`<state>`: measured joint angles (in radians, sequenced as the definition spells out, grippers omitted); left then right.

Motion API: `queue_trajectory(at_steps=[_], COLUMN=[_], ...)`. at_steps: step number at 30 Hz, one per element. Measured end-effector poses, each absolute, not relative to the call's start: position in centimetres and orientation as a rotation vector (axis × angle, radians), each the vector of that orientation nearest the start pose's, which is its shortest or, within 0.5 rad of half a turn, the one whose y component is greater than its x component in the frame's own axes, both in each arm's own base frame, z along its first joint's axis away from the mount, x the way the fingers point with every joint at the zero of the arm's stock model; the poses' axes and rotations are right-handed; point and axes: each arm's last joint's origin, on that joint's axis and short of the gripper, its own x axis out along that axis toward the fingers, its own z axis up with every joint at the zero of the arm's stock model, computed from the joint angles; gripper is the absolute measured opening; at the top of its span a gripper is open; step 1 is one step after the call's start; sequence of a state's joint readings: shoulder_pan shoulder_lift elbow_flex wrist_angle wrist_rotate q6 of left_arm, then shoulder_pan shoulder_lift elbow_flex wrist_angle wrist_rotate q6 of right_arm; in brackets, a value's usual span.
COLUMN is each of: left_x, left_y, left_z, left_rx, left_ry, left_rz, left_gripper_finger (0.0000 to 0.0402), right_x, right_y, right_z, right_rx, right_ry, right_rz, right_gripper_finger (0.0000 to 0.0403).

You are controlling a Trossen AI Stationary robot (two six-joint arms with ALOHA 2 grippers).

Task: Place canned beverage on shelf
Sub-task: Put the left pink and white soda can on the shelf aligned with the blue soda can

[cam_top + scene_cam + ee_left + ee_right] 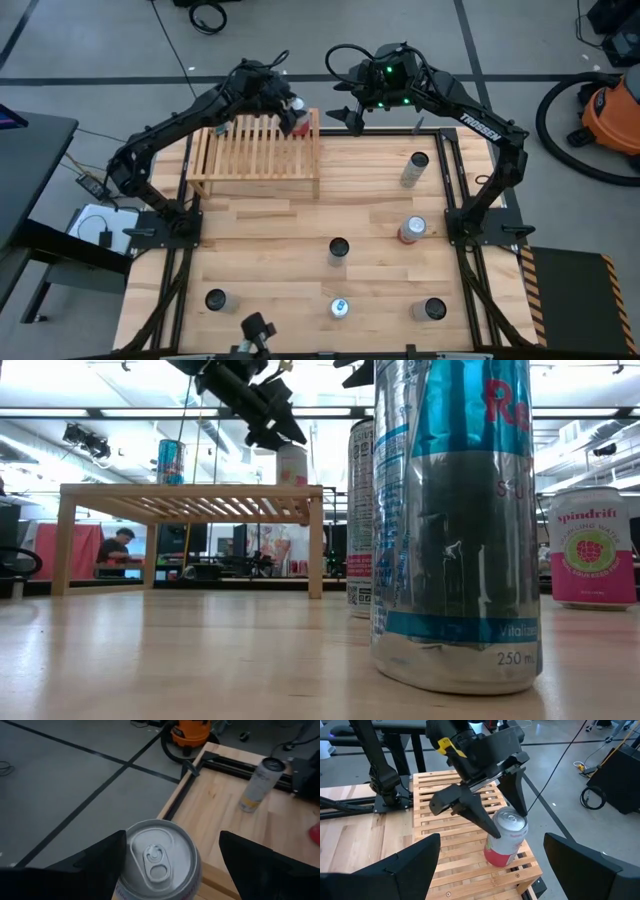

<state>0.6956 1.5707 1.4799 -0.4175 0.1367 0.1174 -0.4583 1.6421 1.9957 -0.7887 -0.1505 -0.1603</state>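
While the pink can [506, 842] stands upright at the shelf's [451, 865] right-hand far corner, the left gripper [501, 822] straddles its top with fingers spread and apparently loose, so releasing looks underway, and lifting clear comes next.

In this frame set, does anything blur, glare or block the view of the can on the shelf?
High view: the left gripper hides most of the pink can. Low view: a big can up close fills the right side, with ceiling lights bright behind. Right wrist view: can and shelf show sharp.
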Motion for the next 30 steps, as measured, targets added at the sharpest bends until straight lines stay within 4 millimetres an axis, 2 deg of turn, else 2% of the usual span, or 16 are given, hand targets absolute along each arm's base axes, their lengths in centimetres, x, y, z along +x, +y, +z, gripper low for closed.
queue_trajectory(at_steps=[7, 17, 21, 30], left_x=[27.4, 28.4, 28.1, 27.7], left_y=[22.4, 21.4, 21.7, 22.6], left_z=[35.8, 36.2, 36.2, 35.6], left_rx=[-0.093, -0.027, -0.002, -0.058], left_ry=[0.506, 0.472, 0.491, 0.518], left_rz=[0.525, 0.487, 0.565, 0.589], left_gripper_finger=[0.033, 0.033, 0.033, 0.033], right_x=[30.3, 30.3, 30.2, 30.2], right_y=[-14.4, -14.4, -14.4, -14.4], right_z=[46.7, 46.7, 46.6, 46.5], right_rx=[-0.026, -0.026, -0.038, -0.039], right_ry=[0.439, 0.441, 0.458, 0.471], right_rz=[-0.268, -0.268, -0.262, -0.259], right_gripper_finger=[0.0366, 0.0366, 0.0366, 0.0366])
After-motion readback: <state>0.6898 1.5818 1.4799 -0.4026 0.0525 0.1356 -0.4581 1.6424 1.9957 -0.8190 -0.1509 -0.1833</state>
